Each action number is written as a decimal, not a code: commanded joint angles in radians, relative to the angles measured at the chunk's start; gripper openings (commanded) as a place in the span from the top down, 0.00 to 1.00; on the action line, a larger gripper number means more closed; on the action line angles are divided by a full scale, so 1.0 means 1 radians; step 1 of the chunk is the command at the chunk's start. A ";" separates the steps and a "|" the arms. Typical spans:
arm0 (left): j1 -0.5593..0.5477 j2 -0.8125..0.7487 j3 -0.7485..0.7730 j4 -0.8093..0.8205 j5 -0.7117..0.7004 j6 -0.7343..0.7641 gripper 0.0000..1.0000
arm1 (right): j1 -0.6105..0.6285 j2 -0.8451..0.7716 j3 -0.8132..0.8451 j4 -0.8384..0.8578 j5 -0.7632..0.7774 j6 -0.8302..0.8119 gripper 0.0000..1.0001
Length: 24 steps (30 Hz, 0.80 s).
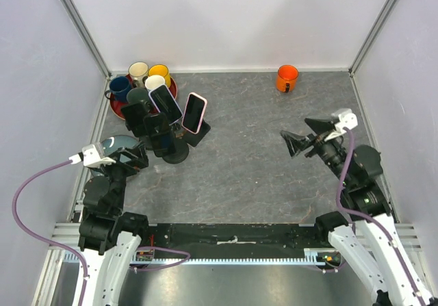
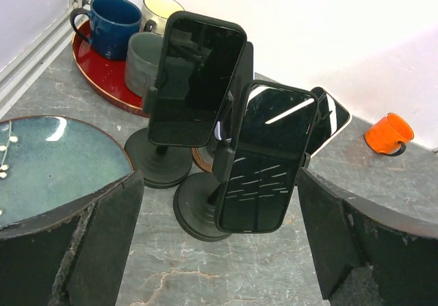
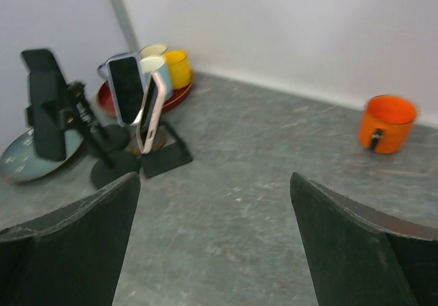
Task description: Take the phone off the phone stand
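Observation:
Several phones stand on stands at the table's left. In the left wrist view the nearest black phone sits upright in a round-based stand. A second black phone is on its own stand just behind, and a light-cased phone leans further back. A pink-cased phone rests on a square-based stand. My left gripper is open just short of the nearest phone, touching nothing. My right gripper hangs open over bare table on the right, far from the phones.
A red tray with several mugs stands in the back left corner. A blue-green plate lies beside my left gripper. An orange mug sits at the back wall on the right. Walls enclose the left, back and right sides.

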 commanded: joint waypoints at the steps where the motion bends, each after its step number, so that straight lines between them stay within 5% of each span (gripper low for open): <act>1: -0.002 0.002 0.019 -0.017 0.021 -0.004 0.00 | 0.005 0.170 0.084 -0.007 -0.267 0.054 0.02; 6: -0.002 -0.001 0.022 -0.033 0.023 0.029 0.00 | 0.039 0.409 0.104 0.046 -0.381 0.102 0.02; 12: -0.001 0.027 0.007 -0.023 0.060 0.020 0.00 | 0.229 0.529 -0.020 0.408 -0.300 0.055 0.02; 24: -0.002 0.068 0.015 -0.020 0.049 0.055 0.00 | 0.510 1.006 0.073 0.864 -0.282 -0.113 0.04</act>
